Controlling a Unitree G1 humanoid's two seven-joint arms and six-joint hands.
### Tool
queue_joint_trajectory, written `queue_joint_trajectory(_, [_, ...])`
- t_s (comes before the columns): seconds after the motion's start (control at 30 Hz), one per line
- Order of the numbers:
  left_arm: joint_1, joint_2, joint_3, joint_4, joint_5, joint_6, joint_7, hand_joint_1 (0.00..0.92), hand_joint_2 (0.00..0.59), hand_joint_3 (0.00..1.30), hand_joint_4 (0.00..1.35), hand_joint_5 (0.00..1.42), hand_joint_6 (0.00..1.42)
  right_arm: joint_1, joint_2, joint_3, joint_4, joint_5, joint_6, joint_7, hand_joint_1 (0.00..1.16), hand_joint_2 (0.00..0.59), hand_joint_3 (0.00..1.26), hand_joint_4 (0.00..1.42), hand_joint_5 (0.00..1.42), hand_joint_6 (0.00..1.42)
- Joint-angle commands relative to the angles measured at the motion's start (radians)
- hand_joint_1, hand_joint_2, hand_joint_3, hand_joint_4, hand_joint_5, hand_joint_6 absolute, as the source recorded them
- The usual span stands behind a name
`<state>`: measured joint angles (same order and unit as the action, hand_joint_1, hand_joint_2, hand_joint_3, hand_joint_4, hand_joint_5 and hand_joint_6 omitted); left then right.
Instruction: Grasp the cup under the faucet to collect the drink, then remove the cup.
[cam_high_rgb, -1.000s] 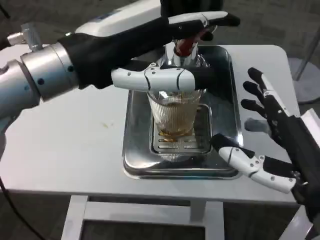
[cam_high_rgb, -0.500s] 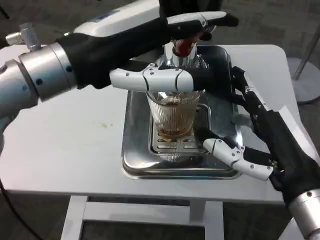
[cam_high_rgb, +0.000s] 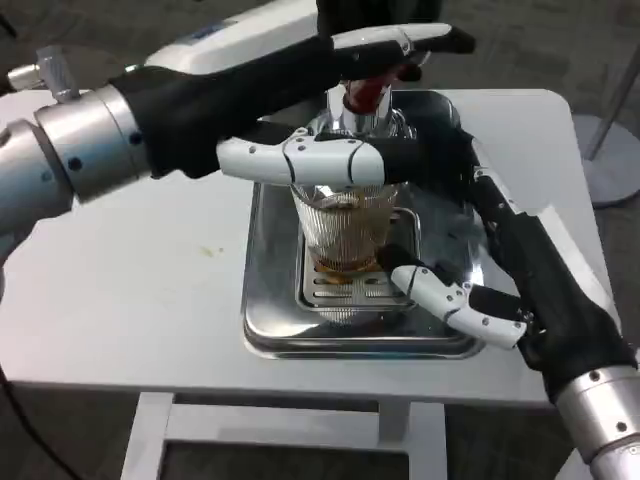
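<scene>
Ribbed clear glass cup (cam_high_rgb: 347, 232) stands upright on the slotted drip grate (cam_high_rgb: 352, 288) in the middle of the shiny rectangular metal tray (cam_high_rgb: 272, 290), directly below the chrome faucet with a red tap handle (cam_high_rgb: 365, 98). A shallow layer of amber drink sits in the cup's bottom. Tray rests on the white surface (cam_high_rgb: 150, 290).

Left hand (cam_high_rgb: 330, 120) reaches in from the left over the cup. Its upper white-and-black fingers (cam_high_rgb: 395, 42) lie across the top of the faucet by the red handle; one lower white finger (cam_high_rgb: 300, 160) stretches across in front of the cup's rim. Whether that finger touches the glass, cannot tell. Fingers apart, hand not wrapped around anything visible; whether it presses the handle is unclear.

Right hand (cam_high_rgb: 500, 265) comes in from the lower right, over the tray's right side, just beside the cup. Its white thumb (cam_high_rgb: 445, 300) points left toward the cup's base, near the grate's right edge; dark fingers curve behind the cup's right side. Hand spread wide, contact with the glass not clear, no closed grip seen.
</scene>
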<state>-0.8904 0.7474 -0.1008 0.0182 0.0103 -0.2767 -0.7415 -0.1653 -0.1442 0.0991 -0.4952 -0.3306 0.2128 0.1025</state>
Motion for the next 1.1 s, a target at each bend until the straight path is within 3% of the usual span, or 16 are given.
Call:
queue_joint_trajectory(0.03, [0.085, 0.04, -0.046, 0.023, 0.051, 0.055, -0.077, 0.0, 0.129, 0.1, 0.05, 0.15, 0.25, -0.028, 0.017, 0.017, 0.042, 0.005, -0.039, -0.024, 0.64, 0.256, 0.0, 0.02, 0.06, 0.21])
queue_joint_trajectory(1.1, [0.093, 0.064, -0.054, -0.064, 0.058, 0.107, -0.081, 0.0, 0.092, 0.1, 0.05, 0.15, 0.25, -0.085, 0.027, 0.016, 0.109, 0.046, -0.062, -0.049, 0.63, 0.264, 0.0, 0.03, 0.06, 0.21])
